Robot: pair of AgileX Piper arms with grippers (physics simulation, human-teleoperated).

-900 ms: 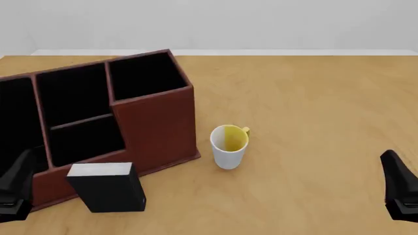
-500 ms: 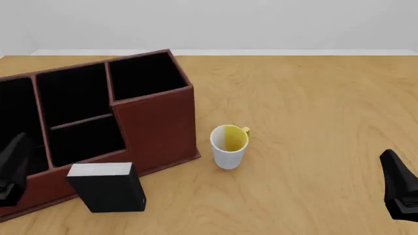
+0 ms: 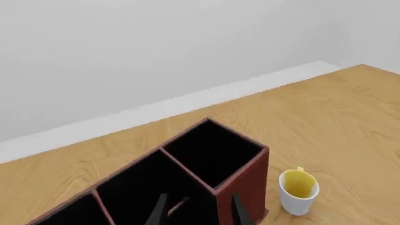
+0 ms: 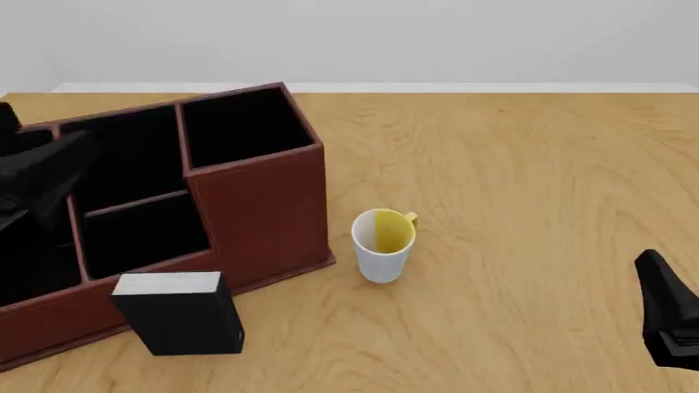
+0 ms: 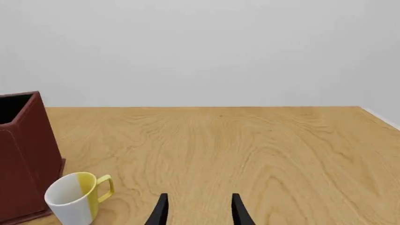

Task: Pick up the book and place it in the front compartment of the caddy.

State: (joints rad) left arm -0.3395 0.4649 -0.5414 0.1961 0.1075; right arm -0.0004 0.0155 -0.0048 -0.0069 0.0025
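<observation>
- The book stands upright near the desk's near left corner, just in front of the caddy's low front wall; whether the two touch I cannot tell. Nothing holds it.
- It is a thick black block with flat matte faces and a white-grey page edge turned upward. It looks stiff and fairly heavy, and not fragile. The smooth covers could slip, so I would pinch it across its two broad faces, near the top, keeping it upright.
- The right gripper hovers low by the near right corner, well apart from everything, its fingers apart and empty.
- The mug stands near the desk's middle, just right of the caddy: a glossy cylinder, white outside, yellow on the inside and the handle.
- The caddy runs along the left side toward the far edge, reddish-brown and leather-like, with black-lined rectangular wells and a stepped, lower near wall.
- The left gripper hangs above the caddy's wells, fingers apart, gripping nothing.
- The desk is light wood with visible grain.
</observation>
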